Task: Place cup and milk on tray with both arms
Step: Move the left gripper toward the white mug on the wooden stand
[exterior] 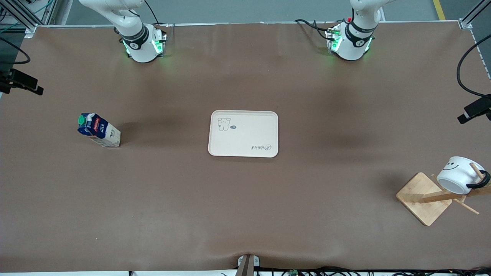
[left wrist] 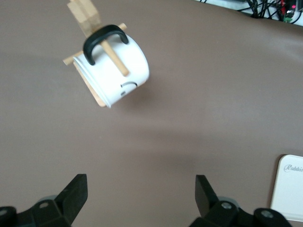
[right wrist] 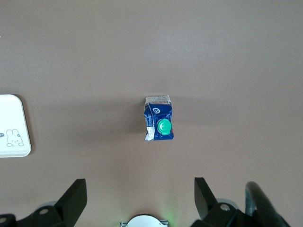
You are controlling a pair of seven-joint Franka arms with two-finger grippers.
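Two end effectors: left end effector point(left wrist: 141, 201), fingers spread wide, holding nothing, above bare tabletop point(exterior: 245, 214) near the cup; right end effector point(right wrist: 140, 201), likewise wide and unladen, over the milk.

- One cup point(exterior: 458, 174), hung on one wooden rack point(exterior: 425, 197), left arm's end.
- One milk point(exterior: 99, 130), upright, right arm's end.
- One tray point(exterior: 243, 133), mid-tabletop, unloaded.
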